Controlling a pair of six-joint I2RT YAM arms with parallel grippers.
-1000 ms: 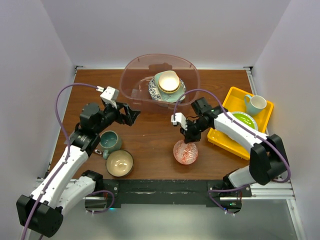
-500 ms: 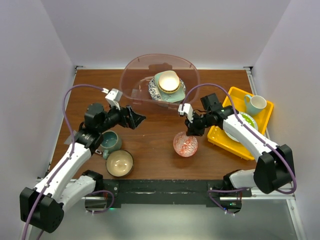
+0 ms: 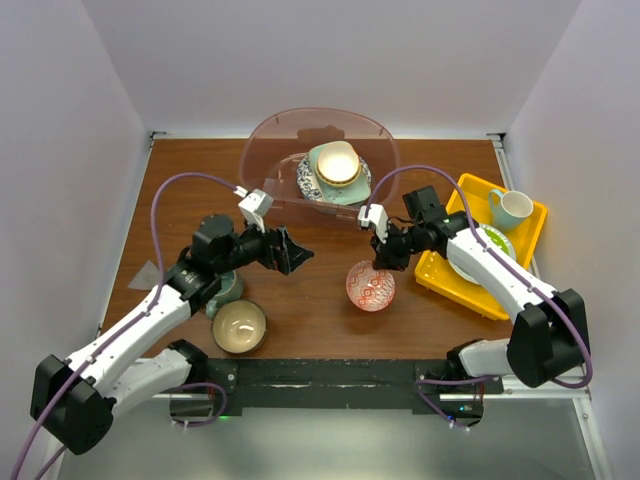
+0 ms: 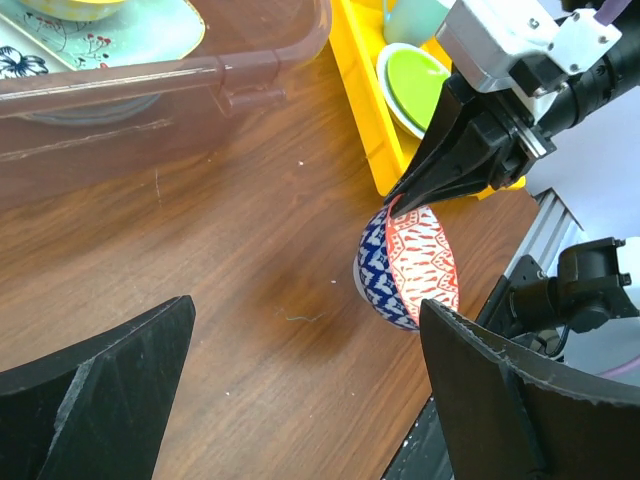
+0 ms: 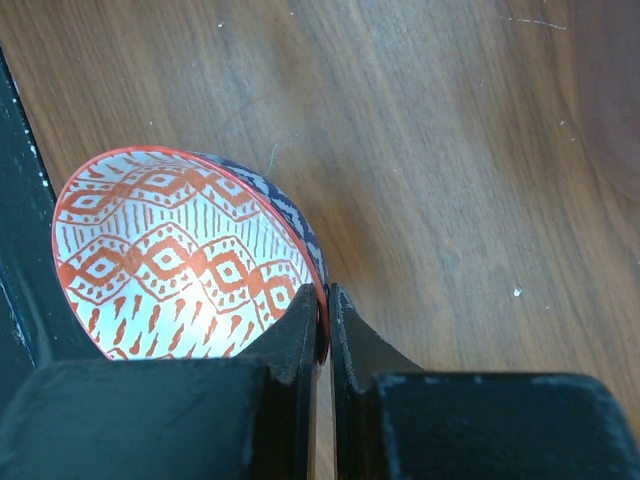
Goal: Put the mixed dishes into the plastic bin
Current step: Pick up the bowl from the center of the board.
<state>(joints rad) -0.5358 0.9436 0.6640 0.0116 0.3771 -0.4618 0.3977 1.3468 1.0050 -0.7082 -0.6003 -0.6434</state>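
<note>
My right gripper (image 3: 382,264) is shut on the rim of a small bowl (image 3: 370,289) with a red pattern inside and a blue one outside. The bowl tilts just above the table; in the right wrist view its rim (image 5: 170,250) is pinched between the right gripper (image 5: 323,300). My left gripper (image 3: 292,250) is open and points at that bowl (image 4: 410,265) from the left, a short gap away. The plastic bin (image 3: 258,165) at the back holds a blue-patterned plate, a mint square dish (image 3: 330,165) and a small bowl. A tan bowl (image 3: 239,325) and a teal mug (image 3: 222,288) sit under the left arm.
A yellow tray (image 3: 468,192) at the right holds a lime-green plate (image 3: 490,240) and a pale mug (image 3: 510,208). In the left wrist view the bin's wall (image 4: 200,80) and the tray's edge (image 4: 365,100) lie beyond the bowl. White walls close in the table.
My left arm has swung right, from the table's left side toward the patterned bowl. My right gripper drew the bowl slightly back and tilted it, then held still.
</note>
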